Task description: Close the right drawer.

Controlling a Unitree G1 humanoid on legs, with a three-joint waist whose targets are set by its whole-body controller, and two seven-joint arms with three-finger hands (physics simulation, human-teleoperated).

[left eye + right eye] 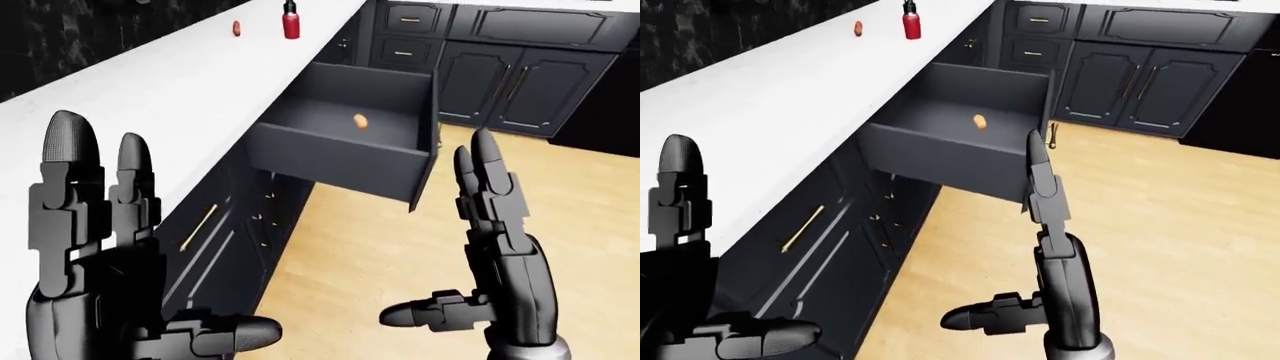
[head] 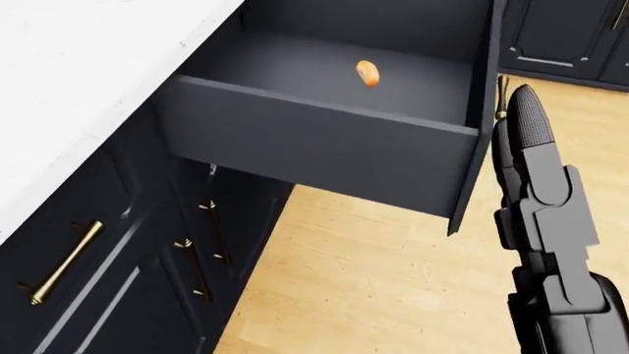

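The dark drawer [image 1: 345, 154] stands pulled out from under the white counter [image 1: 180, 97], with a small orange item [image 1: 359, 121] on its floor. Its front panel [image 1: 425, 150] faces right, and its gold handle [image 2: 501, 99] shows in the head view. My right hand [image 1: 478, 247] is open, fingers straight up, just right of and below the drawer front, apart from it. My left hand [image 1: 95, 247] is open and raised at the lower left, over the counter edge and cabinet fronts.
A red bottle [image 1: 291, 21] and a small orange item [image 1: 237, 28] stand on the counter at the top. Dark cabinets with gold handles [image 1: 205, 225] run below the counter and along the top right [image 1: 520, 82]. Wood floor [image 1: 380, 247] lies right of the cabinets.
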